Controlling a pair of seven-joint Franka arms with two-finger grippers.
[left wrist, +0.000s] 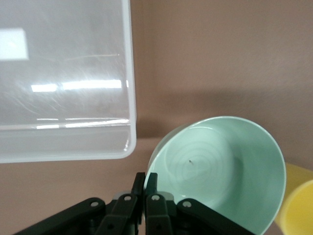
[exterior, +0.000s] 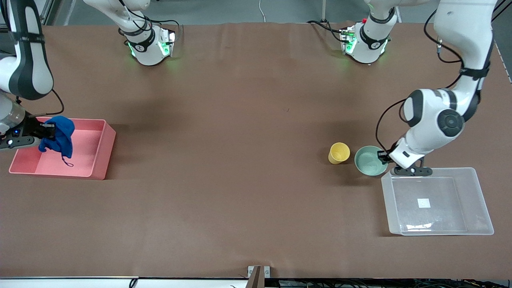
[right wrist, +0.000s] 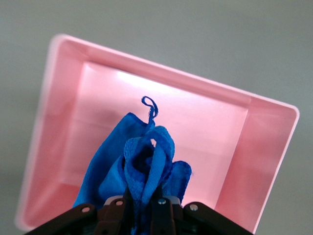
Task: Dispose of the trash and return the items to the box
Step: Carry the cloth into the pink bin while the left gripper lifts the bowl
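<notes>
Trash [exterior: 60, 136], a deep-blue cloth wad with a dangling strand, hangs clenched in my right gripper [exterior: 47, 131] over the pink bin [exterior: 100, 154]. My left wrist view shows my left gripper [left wrist: 145, 188] pinching the mint bowl's [exterior: 370, 161] rim, beside the yellow cup [exterior: 339, 153] and clear box [exterior: 478, 200] on the brown table [exterior: 240, 160].

wide bare table [exterior: 240, 140] across the frame's middle; cup [exterior: 339, 153] and bowl [exterior: 370, 160] crowd the box's [exterior: 480, 200] upper-left corner at lower right.
</notes>
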